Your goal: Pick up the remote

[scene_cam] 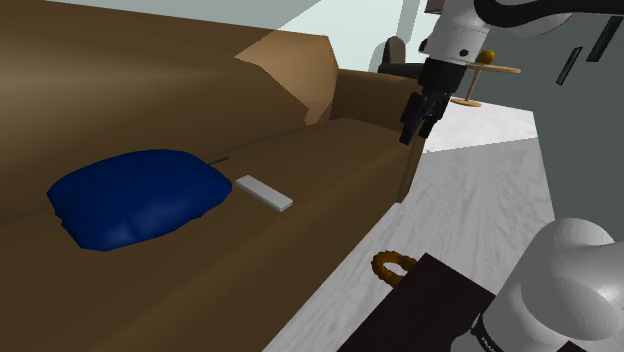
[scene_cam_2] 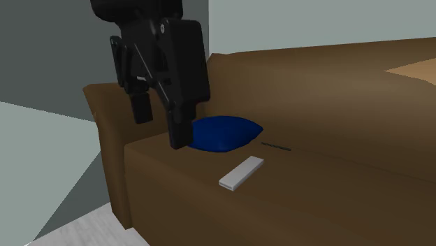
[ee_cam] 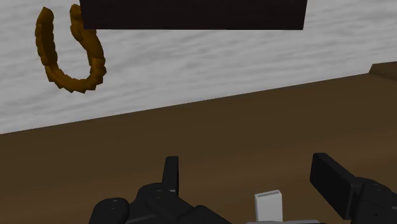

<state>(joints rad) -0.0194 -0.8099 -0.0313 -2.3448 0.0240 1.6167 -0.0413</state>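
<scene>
A flat pale grey remote (scene_cam: 265,193) lies on the brown sofa seat (scene_cam: 330,170), just beside a dark blue cushion (scene_cam: 135,197). My black gripper (scene_cam: 418,120) hangs open in the air above the sofa's far end, well apart from the remote. In the second exterior view the gripper (scene_cam_2: 161,122) looms near the camera, with its fingers spread and nothing between them; the remote (scene_cam_2: 242,172) rests lower down in front of the cushion (scene_cam_2: 223,133). From the wrist, one end of the remote (ee_cam: 268,205) peeks out between the open gripper (ee_cam: 251,181) fingers, untouched.
The sofa's armrest (scene_cam_2: 105,126) rises at the seat's end. A brown ring-shaped object (scene_cam: 393,268) lies on the pale floor beside the dark stand (scene_cam: 430,310). A small round table (scene_cam: 485,68) with an orange ball stands farther back.
</scene>
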